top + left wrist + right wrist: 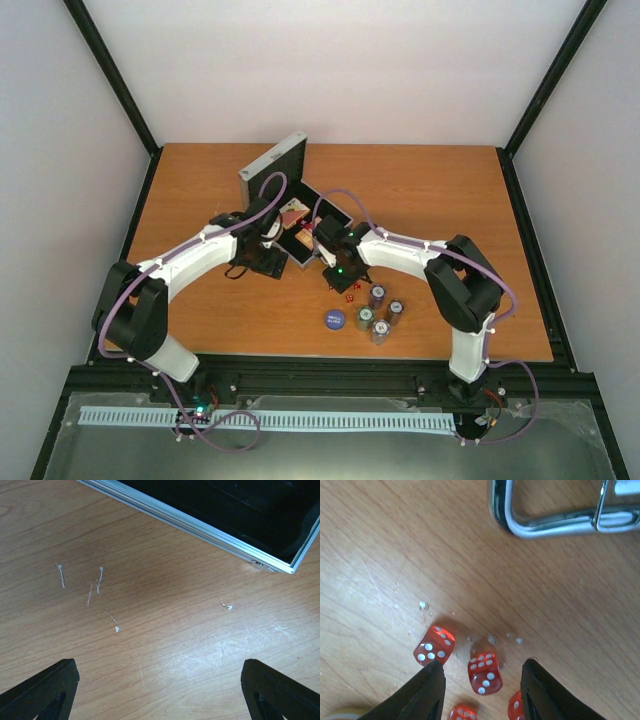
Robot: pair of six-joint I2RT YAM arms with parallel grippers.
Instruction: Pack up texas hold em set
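The silver case [276, 166] stands open at the table's middle, its black-lined tray [322, 214] holding a reddish card deck [292, 210]. Several tiny red dice [348, 294] lie in front of it, with chip stacks [381, 310] and a round blue disc [334, 319] nearer the front. In the right wrist view my right gripper [482, 676] hangs low over the dice. Its jaws straddle one die [485, 673] with a gap on each side, and another die [434, 645] lies just outside the left finger. My left gripper [160, 680] is wide open over bare wood beside the case's edge [200, 526].
A chrome loop [555, 515] of the case lies on the wood just beyond the dice in the right wrist view. Two more dice [461, 713] sit under the right gripper's fingers. Both arms crowd the case's front side.
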